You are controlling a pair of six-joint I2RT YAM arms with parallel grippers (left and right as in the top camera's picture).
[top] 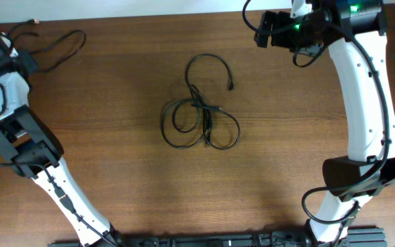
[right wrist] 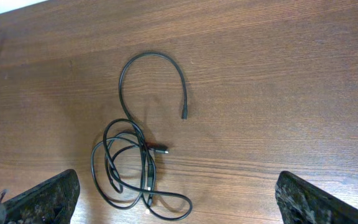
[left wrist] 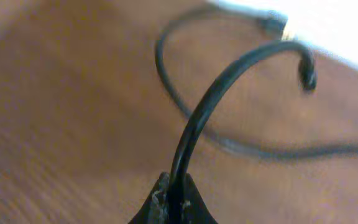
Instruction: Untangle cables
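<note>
The left pincer (left wrist: 173, 198) is seen clenched on a loose cable (left wrist: 197, 113), which is gripped between the closed tips and rises from them in a curve before it bends over to a small plug end; a further stretch of the same black cord is laid across the brown wooden tabletop (top: 115, 185) behind it, blurred in the left wrist view. In the overhead view this pincer is placed at the far left corner of the tabletop, and the loose cable is spread in an open loop just beside it, toward the middle. The right pincer (right wrist: 178, 177) is held released, its two fingers (right wrist: 42, 200) set wide apart at the lower corners of the right wrist view, with nothing gripped between them; it is positioned toward the far right of the tabletop. The knotted cables (top: 201, 113) are found near the middle of the tabletop, well apart from both pincers and nearer to the right one: several thin black loops are crossed over one another at a small knot, and one strand is arched away toward the far edge and ended in a free plug (top: 232, 87)
</note>
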